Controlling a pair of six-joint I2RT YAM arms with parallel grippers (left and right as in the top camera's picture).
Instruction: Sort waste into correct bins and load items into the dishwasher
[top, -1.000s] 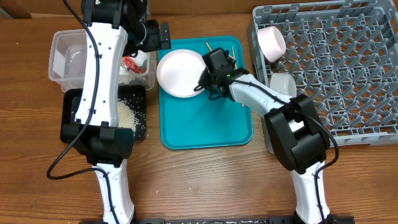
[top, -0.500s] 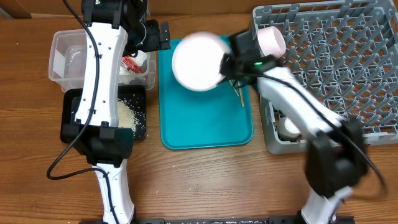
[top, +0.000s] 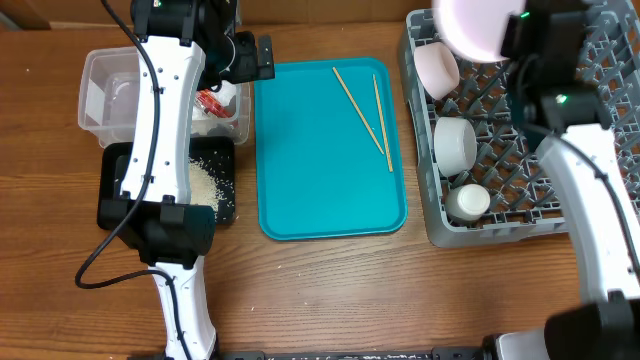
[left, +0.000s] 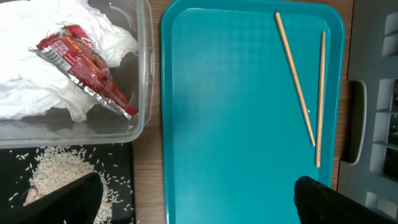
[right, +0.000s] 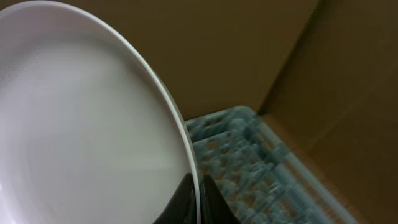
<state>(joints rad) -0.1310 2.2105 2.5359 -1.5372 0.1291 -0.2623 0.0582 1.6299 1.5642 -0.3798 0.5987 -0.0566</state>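
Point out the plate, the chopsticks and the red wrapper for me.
plate (top: 476, 25), overhead view, middle of its face
chopsticks (left: 295, 79), left wrist view, mid-shaft of left stick
red wrapper (left: 84, 67), left wrist view, its middle

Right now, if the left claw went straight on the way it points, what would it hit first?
Most likely the bare teal tray: the left claw points down at it, open, with the chopsticks off to one side. How far above it hangs is unclear.

Wooden table (top: 330, 290) carries clear tub (top: 95, 75), black tray (top: 107, 190), teal tray (top: 320, 150), grey rack (top: 495, 160).
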